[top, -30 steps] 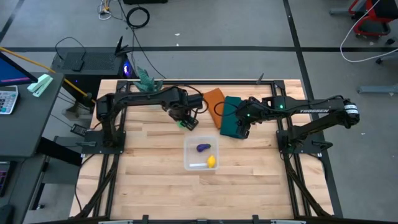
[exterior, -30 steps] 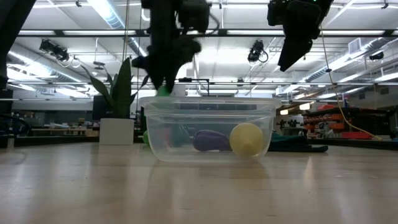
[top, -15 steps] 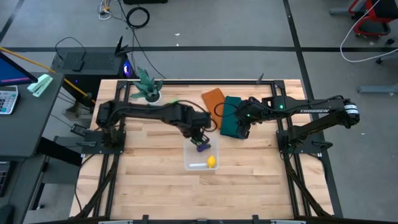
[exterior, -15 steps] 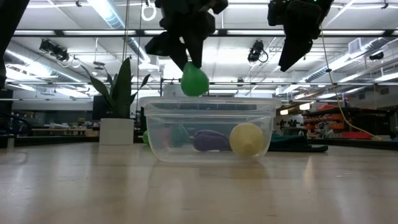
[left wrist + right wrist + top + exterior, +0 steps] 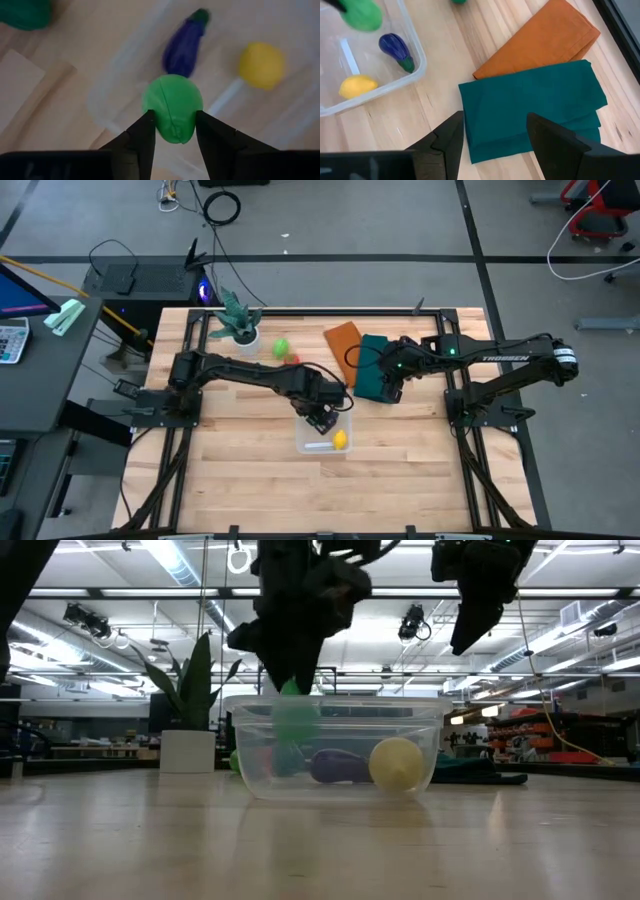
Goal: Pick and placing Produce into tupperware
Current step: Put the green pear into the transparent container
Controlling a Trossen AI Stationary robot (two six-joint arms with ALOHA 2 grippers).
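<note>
L claw (image 5: 172,131) – green veg (image 5: 173,114) clamped

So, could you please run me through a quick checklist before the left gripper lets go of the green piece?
1. Left gripper shut on the green toy fruit: ok.
2. Fruit over the tupperware, inside its rim: ok.
3. Landing spot clear of the purple eggplant and yellow lemon: ok.
4. Fruit low enough to drop gently: ok in the low view.
5. Right gripper out of the way, open over the dark green cloth: ok.
</note>
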